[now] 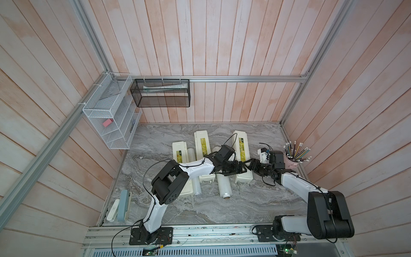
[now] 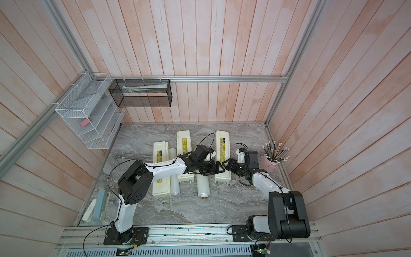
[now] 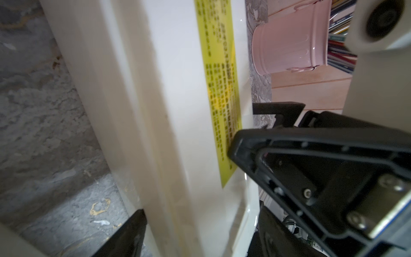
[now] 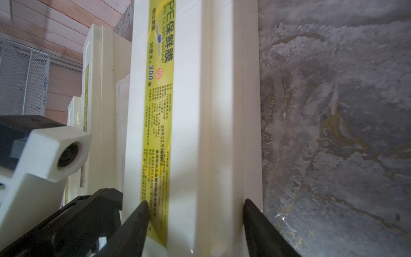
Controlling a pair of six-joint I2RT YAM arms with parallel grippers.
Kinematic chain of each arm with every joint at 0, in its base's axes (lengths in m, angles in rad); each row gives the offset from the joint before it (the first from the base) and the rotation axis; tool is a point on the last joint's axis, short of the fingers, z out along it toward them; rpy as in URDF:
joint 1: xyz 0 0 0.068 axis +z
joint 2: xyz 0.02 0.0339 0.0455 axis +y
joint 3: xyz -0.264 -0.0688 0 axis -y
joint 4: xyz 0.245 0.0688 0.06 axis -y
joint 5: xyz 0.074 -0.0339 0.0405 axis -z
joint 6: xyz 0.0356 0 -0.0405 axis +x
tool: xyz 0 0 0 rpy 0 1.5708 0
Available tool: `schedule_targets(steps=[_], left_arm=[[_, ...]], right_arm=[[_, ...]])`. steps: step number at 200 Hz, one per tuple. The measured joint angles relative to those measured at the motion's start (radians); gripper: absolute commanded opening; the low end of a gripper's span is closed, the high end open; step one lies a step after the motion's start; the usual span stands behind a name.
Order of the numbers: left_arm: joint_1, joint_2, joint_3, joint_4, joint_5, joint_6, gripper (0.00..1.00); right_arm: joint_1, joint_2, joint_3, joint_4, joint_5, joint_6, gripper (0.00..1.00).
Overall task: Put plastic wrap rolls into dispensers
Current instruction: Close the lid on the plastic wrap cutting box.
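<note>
We saw, from above, a grey marble table (image 1: pixel 255 200) with three long cream dispensers lying side by side, their lids down and label strips facing up. The left dispenser (image 1: pixel 179 149) lay partly hidden under the left arm, and one plastic wrap roll (image 1: pixel 191 154) lay on the table just beside it. The middle dispenser (image 1: pixel 201 142) sat a little farther back. A second roll (image 1: pixel 223 185) lay on the table between the middle dispenser and the right dispenser (image 1: pixel 241 146), its open core end toward the robot. Those two rolls were all we could make out, and both were outside the boxes. Both arms met over the near half of the right dispenser. The right gripper (image 1: pixel 250 165) reached in from the outer side and was clamped onto that box. In the left wrist view, one of its fingertips (image 3: pixel 239 142) pressed on the yellow-green label (image 3: pixel 220 89) and the other hooked over the box's far edge. The left gripper (image 1: pixel 242 170) came from the opposite side with its jaws parted wide, one on each side of the same dispenser. The blur kept us from telling whether they touched it. A pink cup (image 1: pixel 289 163) of pencils stood near the table's right edge, well apart from the boxes.
</note>
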State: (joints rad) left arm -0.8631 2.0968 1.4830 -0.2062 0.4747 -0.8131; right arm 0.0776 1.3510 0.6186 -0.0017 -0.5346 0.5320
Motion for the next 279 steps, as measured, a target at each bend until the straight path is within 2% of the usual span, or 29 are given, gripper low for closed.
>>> schedule_targets(steps=[42, 67, 89, 109, 134, 170, 184, 199, 223, 240, 262, 279], left_arm=[[-0.011, 0.010, 0.031, -0.042, -0.016, 0.021, 0.91], [-0.013, 0.012, 0.042, -0.060, -0.016, 0.032, 0.91], [-0.013, 0.018, 0.046, -0.067, -0.016, 0.039, 0.88], [-0.013, 0.032, 0.063, -0.086, -0.016, 0.054, 0.78], [-0.010, 0.049, 0.080, -0.103, -0.006, 0.062, 0.72], [0.001, 0.077, 0.130, -0.159, 0.027, 0.078, 0.71], [0.005, 0.093, 0.170, -0.203, 0.038, 0.088, 0.64], [0.007, 0.105, 0.201, -0.228, 0.041, 0.095, 0.64], [0.008, 0.113, 0.221, -0.239, 0.040, 0.112, 0.78], [0.013, 0.117, 0.223, -0.230, 0.039, 0.127, 0.90], [0.019, 0.111, 0.217, -0.239, 0.016, 0.137, 0.95], [0.041, 0.111, 0.218, -0.238, 0.014, 0.143, 0.95]], right_arm=[[0.000, 0.011, 0.026, -0.037, 0.012, 0.000, 0.66], [0.003, 0.012, 0.039, -0.062, 0.027, -0.003, 0.66], [0.006, 0.012, 0.051, -0.080, 0.046, -0.008, 0.66], [0.007, 0.012, 0.064, -0.098, 0.066, -0.013, 0.66], [0.006, 0.012, 0.072, -0.120, 0.089, -0.018, 0.66], [0.000, 0.007, 0.074, -0.143, 0.113, -0.021, 0.66], [-0.008, 0.001, 0.074, -0.153, 0.121, -0.024, 0.66], [-0.015, -0.005, 0.074, -0.160, 0.127, -0.024, 0.66], [-0.021, -0.022, 0.075, -0.169, 0.127, -0.028, 0.68], [-0.023, -0.035, 0.078, -0.172, 0.127, -0.027, 0.74], [-0.026, -0.050, 0.098, -0.172, 0.129, -0.027, 0.80], [-0.028, -0.051, 0.121, -0.158, 0.139, -0.026, 0.80]])
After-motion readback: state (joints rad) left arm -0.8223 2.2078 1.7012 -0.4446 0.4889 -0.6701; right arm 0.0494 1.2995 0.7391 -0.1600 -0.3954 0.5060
